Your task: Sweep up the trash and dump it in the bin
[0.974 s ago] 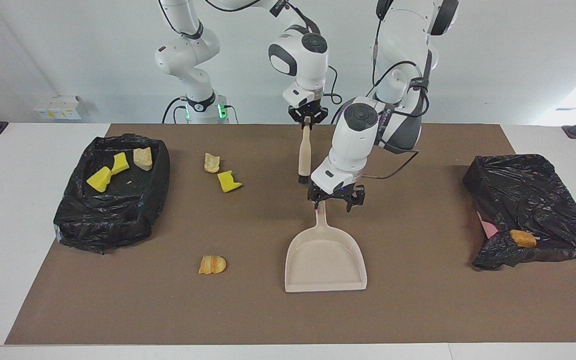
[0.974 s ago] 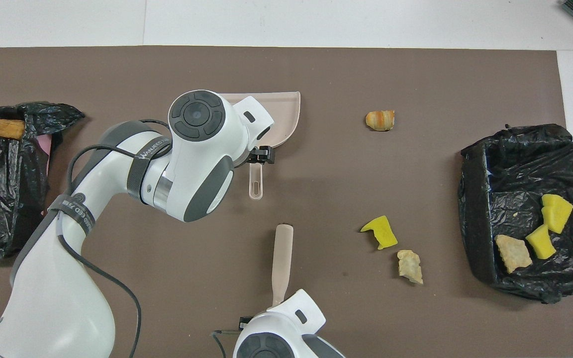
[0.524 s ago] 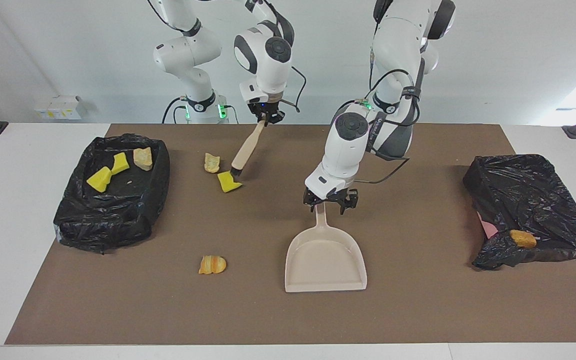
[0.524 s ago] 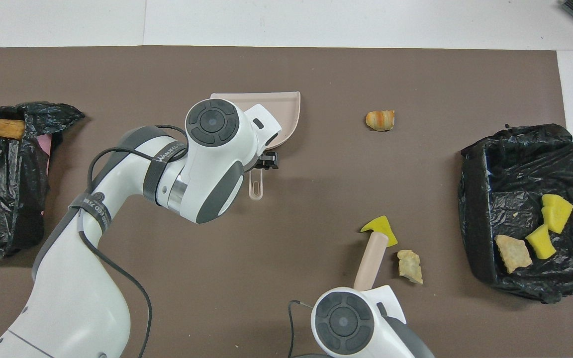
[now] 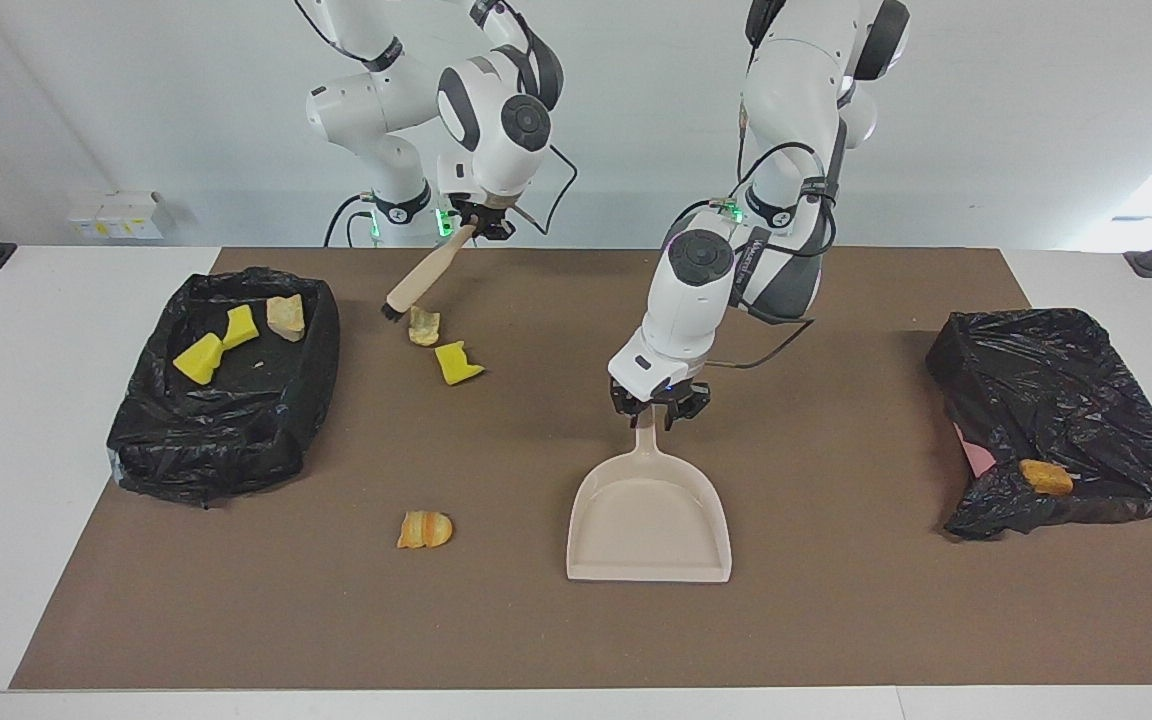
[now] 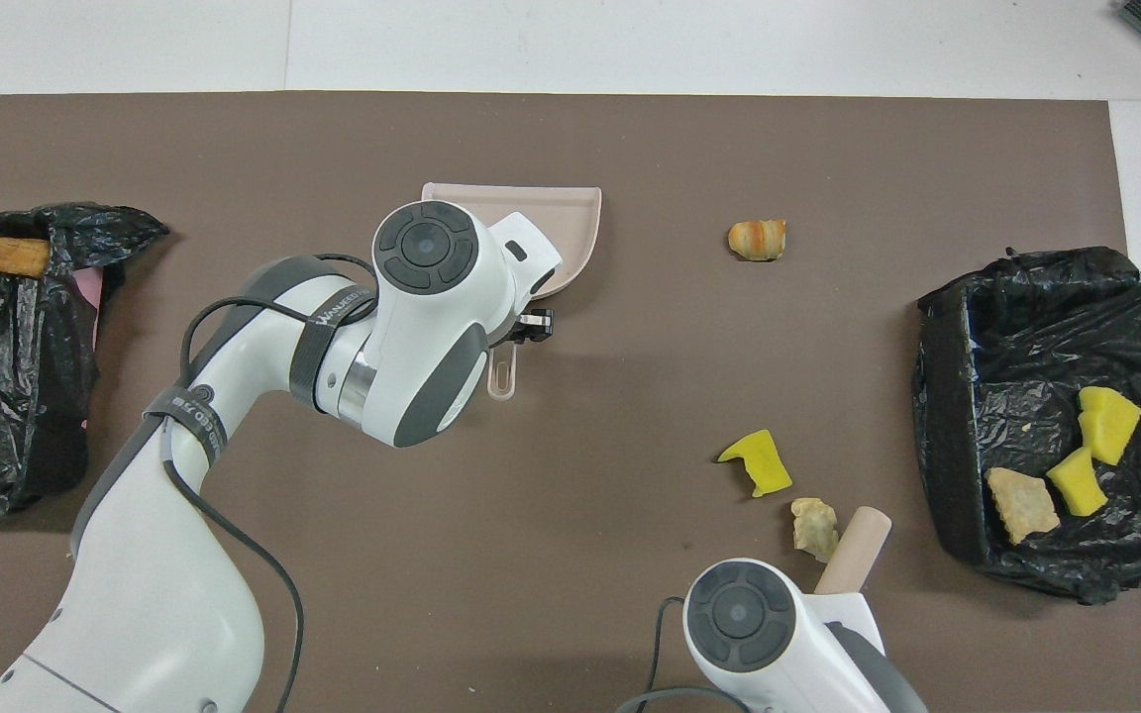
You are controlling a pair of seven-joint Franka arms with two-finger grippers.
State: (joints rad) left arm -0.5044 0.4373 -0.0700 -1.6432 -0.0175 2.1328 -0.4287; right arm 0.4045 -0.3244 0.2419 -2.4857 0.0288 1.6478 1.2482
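Note:
My left gripper is low over the mat, closing on the handle of the beige dustpan, which lies flat. The right gripper is shut on the beige brush, which slants down. Its dark tip is just beside a tan scrap, on the bin's side of it. A yellow chunk lies next to that scrap. An orange striped piece lies alone, farther from the robots. In the overhead view the right arm's wrist hides its gripper.
The black-lined bin at the right arm's end holds two yellow chunks and a tan piece. A crumpled black bag at the left arm's end carries an orange piece.
The right arm swung the brush from the mat's middle, past the yellow chunk, to the tan scrap. The left gripper began closing on the dustpan handle and the pan shifted slightly.

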